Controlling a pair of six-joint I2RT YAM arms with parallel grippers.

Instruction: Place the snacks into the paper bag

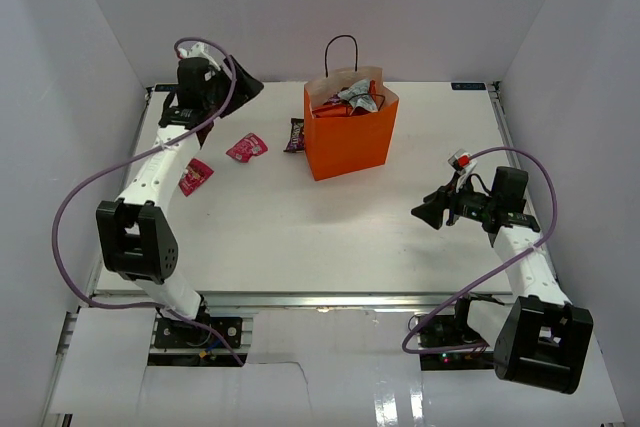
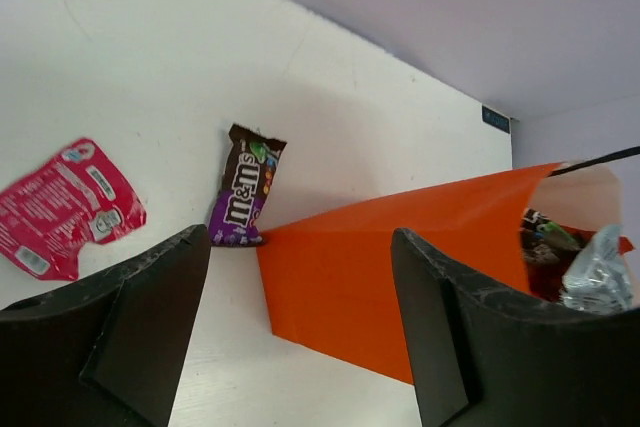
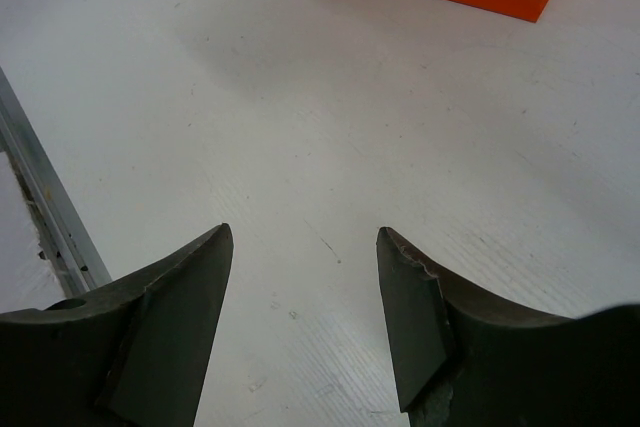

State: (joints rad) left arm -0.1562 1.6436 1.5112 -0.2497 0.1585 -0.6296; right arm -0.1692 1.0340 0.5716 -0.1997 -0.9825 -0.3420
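White walls (image 1: pixel 90 47) are closing in the pale counter (image 1: pixel 300 237) on three sides, and purple cables (image 1: pixel 62 227) are looping off both arms. The paper bag (image 1: pixel 350 142), bright orange, smooth and boxy, with a thin black loop handle (image 1: pixel 341 52), is standing upright in the upper middle of the overhead frame. Its mouth is gaping, and crinkly snacks (image 1: pixel 350 99) are poking above the rim, a silver wrapper (image 2: pixel 598 272) among them. A dark purple candy packet (image 1: pixel 295 134) is lying flat at the bag's lower left corner, seeming to touch it in the left wrist view. A glossy, crumpled pink packet (image 1: pixel 246 147) is lying farther left, and a second pink packet (image 1: pixel 195 176) is sitting lower left of that, apart from it. The left hand (image 2: pixel 300 242) is hovering at the upper left of the overhead frame, its black fingers (image 2: pixel 130 327) spread wide, framing the candy packet and the bag's side. The right hand (image 3: pixel 305 237) is hanging at the right of that frame, well apart from the bag, its fingers also spread above bare counter, with a metal rail (image 3: pixel 40 187) running along the left edge of its own view.
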